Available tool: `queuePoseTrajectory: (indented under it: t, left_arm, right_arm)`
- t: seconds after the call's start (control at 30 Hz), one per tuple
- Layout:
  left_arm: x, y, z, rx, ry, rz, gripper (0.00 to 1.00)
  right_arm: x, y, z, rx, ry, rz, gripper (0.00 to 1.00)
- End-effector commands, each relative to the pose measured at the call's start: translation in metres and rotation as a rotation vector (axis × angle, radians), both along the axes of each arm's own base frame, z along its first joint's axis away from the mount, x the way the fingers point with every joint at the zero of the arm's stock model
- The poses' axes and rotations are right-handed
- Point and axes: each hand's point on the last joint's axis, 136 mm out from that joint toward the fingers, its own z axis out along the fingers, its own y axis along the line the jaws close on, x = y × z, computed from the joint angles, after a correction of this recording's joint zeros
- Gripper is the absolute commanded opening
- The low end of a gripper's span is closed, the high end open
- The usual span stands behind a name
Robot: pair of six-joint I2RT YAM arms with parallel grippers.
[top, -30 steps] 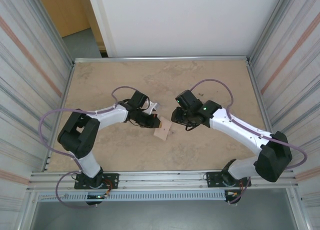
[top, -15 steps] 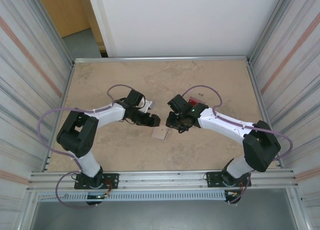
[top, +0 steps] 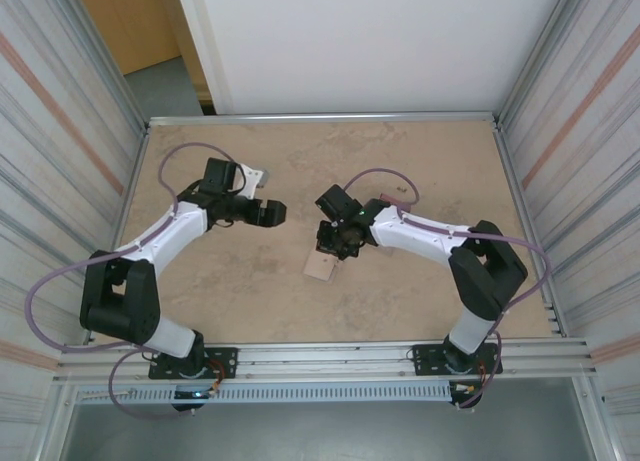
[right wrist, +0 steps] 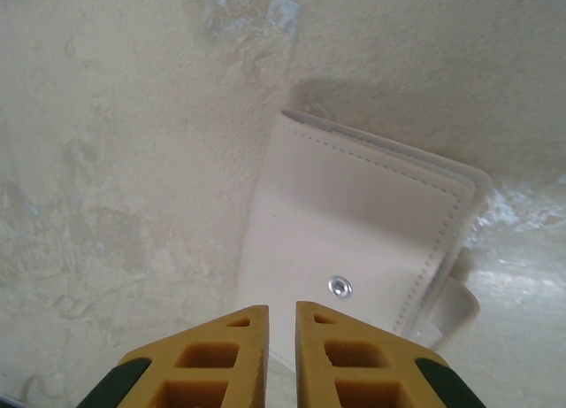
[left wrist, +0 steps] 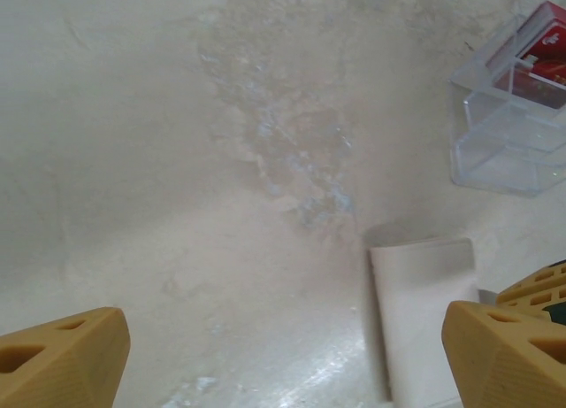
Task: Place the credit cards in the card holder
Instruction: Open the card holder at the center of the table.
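Our left end effector (left wrist: pixel 283 350) hangs released, fingers wide. The right end effector (right wrist: pixel 281 309) is almost clenched on nothing above the beige wallet (right wrist: pixel 354 240). The credit cards (left wrist: pixel 550 43) lie at the card holder (left wrist: pixel 500 129)'s far end — beyond the wallet, ahead-right of the left arm — likely nearer our right.

You have no text, number or brand you can read in any view. At about two o'clock in the left wrist view, the red credit cards (left wrist: pixel 546 72) carry faint pale markings, but they are too blurred to make out as letters or digits.
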Motion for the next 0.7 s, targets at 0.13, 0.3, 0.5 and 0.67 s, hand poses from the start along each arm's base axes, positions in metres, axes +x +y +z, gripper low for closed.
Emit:
queuePoseTrajectory:
  t: [0.13, 0.3, 0.5, 0.67]
  left_arm:
    - [-0.003, 0.007, 0.011, -0.004, -0.042, -0.021, 0.93]
    - [-0.003, 0.005, 0.011, 0.002, -0.053, -0.048, 0.99]
    - [0.002, 0.012, 0.010, 0.069, -0.082, -0.054, 0.99]
    - [0.001, 0.011, 0.012, 0.080, -0.087, -0.069, 0.99]
  right_arm:
    - [-0.003, 0.001, -0.007, -0.048, 0.024, 0.032, 0.08]
    - [-0.009, -0.010, -0.013, -0.085, 0.034, 0.028, 0.00]
    - [-0.014, -0.024, -0.013, -0.109, 0.033, 0.013, 0.00]
    - [-0.018, -0.034, -0.015, -0.123, 0.043, 0.002, 0.00]
